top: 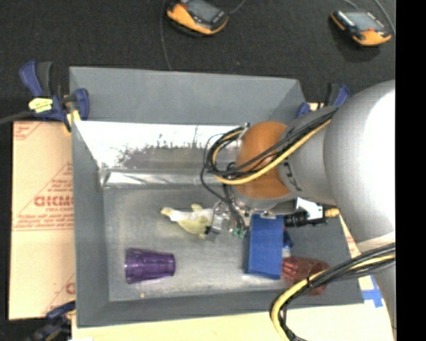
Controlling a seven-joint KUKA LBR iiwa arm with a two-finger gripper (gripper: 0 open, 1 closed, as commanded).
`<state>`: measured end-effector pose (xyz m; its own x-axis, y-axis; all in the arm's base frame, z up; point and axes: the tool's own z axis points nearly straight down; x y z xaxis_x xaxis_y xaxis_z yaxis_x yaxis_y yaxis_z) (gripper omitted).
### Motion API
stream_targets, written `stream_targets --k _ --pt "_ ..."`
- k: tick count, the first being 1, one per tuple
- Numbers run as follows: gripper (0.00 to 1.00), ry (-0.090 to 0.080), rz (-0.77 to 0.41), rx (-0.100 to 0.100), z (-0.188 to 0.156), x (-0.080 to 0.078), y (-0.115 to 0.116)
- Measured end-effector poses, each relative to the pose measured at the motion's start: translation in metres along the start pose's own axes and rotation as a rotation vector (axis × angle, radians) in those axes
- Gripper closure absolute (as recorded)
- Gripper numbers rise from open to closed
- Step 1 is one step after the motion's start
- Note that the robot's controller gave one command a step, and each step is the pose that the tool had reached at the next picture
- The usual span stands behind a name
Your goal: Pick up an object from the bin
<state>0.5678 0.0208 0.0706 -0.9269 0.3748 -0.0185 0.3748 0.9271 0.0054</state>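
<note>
My gripper hangs mid-bin at the right end of a pale yellow banana-like toy, a blue block just beside it; whether it is open or closed, I cannot tell.

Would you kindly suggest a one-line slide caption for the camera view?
The gripper beside a pale yellow object mid-bin; blue box close by, purple cup lying on its side.

Four things can be counted in the bin: one purple cup, one pale yellow toy, one blue box and one dark red cup, and two orange gadgets are seen outside it.
</note>
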Motion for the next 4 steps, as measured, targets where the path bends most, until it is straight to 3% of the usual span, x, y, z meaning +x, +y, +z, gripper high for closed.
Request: stream_targets --k 1,2,3,4 --pt "1.0 -0.001 0.034 0.0 0.0 0.008 0.017" --pt "1.0 0.001 -0.11 0.0 0.0 0.005 0.009" --pt "1.0 0.001 -0.163 0.001 0.0 0.004 0.006" --pt "1.0 0.001 -0.15 0.0 -0.037 0.01 0.014"
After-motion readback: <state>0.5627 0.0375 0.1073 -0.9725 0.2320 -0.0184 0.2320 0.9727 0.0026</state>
